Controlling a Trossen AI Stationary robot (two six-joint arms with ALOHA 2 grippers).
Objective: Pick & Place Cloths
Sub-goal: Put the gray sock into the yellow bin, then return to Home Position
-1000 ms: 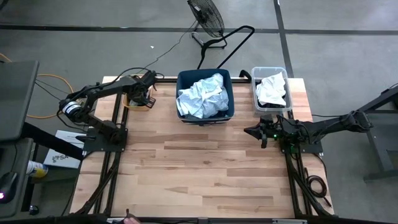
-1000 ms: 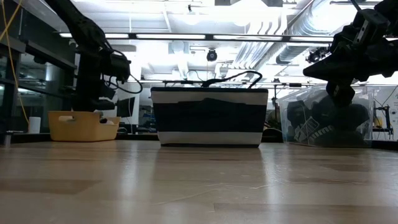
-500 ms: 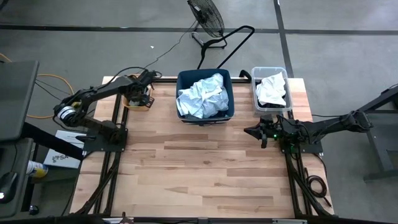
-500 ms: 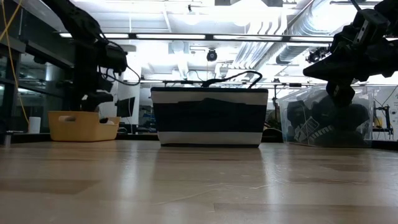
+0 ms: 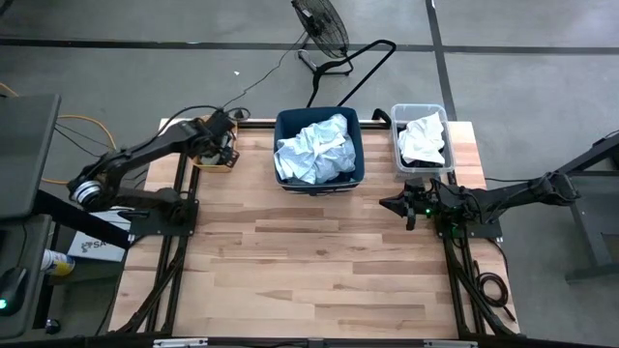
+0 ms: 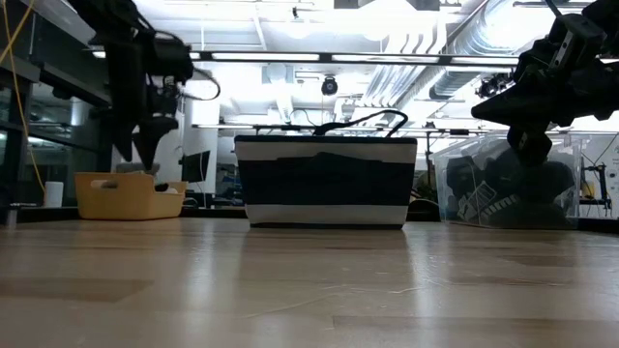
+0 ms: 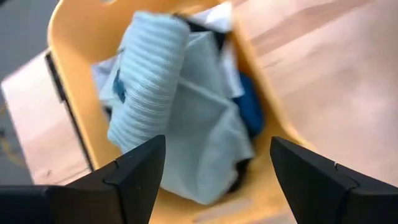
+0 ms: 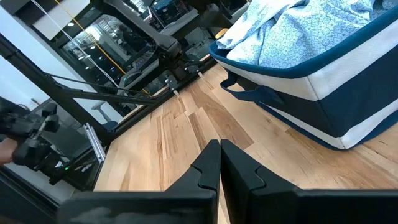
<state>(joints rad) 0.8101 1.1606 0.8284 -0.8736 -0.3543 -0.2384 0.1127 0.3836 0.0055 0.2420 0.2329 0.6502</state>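
My left gripper hangs open above the orange bin at the table's far left corner, touching nothing. In the bin lie a pale blue ribbed sock, a grey-green cloth and a navy piece. A pale blue patterned cloth fills the navy bin. A white cloth lies on dark ones in the clear bin. My right gripper hovers shut in front of the clear bin, holding nothing.
The three bins stand in a row along the table's far edge. The wooden tabletop stretches in front of them toward the near edge. A floor fan stands beyond the table.
My left gripper has risen from inside the orange bin to above its rim and shifted a little toward the table's left edge. The cloths stay in the bin. My right arm has kept still.
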